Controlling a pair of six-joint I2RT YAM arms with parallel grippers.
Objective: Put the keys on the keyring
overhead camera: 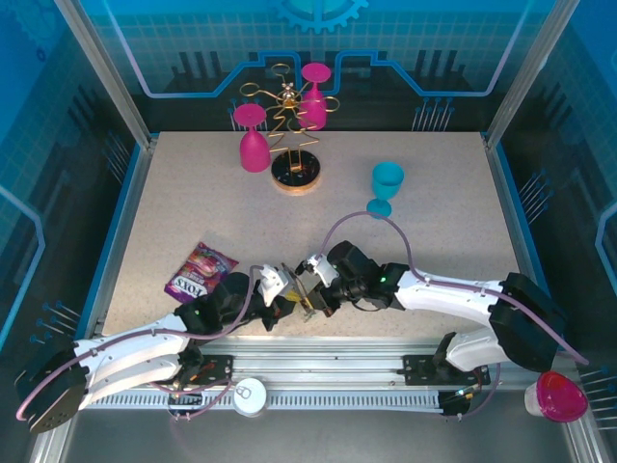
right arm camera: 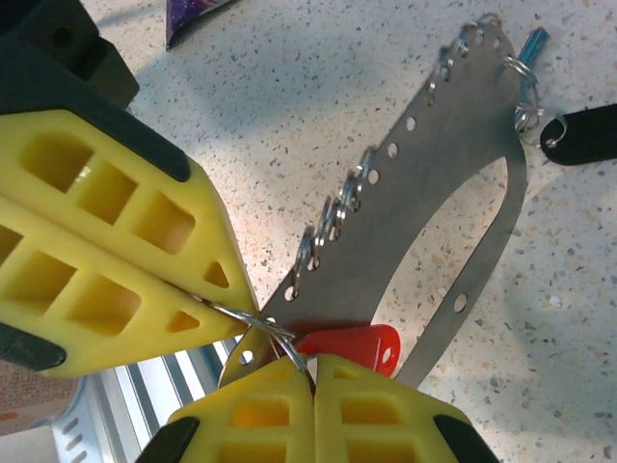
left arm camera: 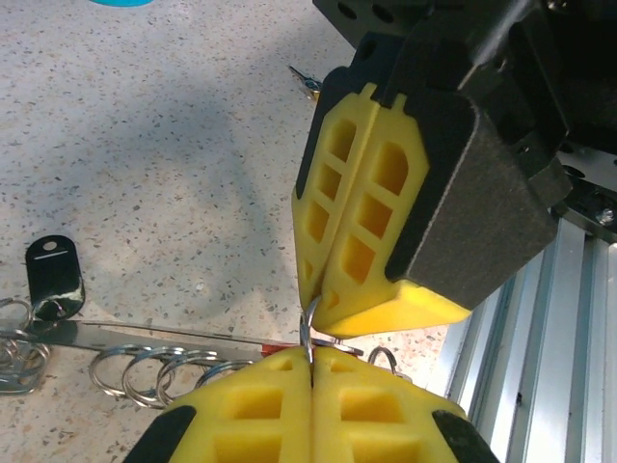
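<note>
Both grippers meet tip to tip. The right gripper [right arm camera: 313,371] is clenched on a small ring [right arm camera: 258,323], and the left gripper [left arm camera: 310,367] pinches the same ring from the opposite side. Just beyond the right fingertips, the red key [right arm camera: 352,345] sits beside the keyring [right arm camera: 453,145], which is held up over the table [right arm camera: 289,116].

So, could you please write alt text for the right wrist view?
Shut yellow left fingers and right fingers pinch a small ring at the holed edge of the grey keyring, a red key beside them, above a speckled table.
</note>
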